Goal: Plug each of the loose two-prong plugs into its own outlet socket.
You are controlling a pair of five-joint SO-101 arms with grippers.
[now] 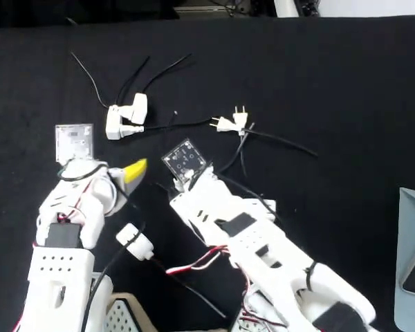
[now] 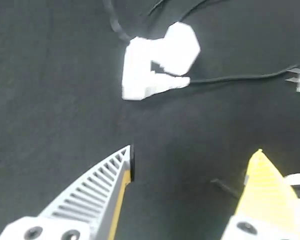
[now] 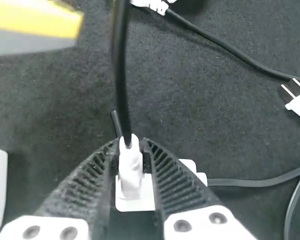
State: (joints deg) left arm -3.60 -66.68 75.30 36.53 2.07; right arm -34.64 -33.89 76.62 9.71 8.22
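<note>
We see the right gripper [image 3: 129, 145] clenched on a white plug [image 3: 129, 170], its black cord [image 3: 119, 75] running out ahead. The plug stands against the outlet socket [image 3: 194, 174] at mid-table, and we cannot tell whether its prongs are seated. The left gripper [image 2: 194, 151] hangs with fingers spread, holding nothing, facing two white blocks [image 2: 157, 65]. Beyond the socket, two loose plugs [image 1: 232, 123] lie touching.

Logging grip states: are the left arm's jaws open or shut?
Open. The left gripper has its jaws wide apart, bare black table between them, nothing held.
</note>
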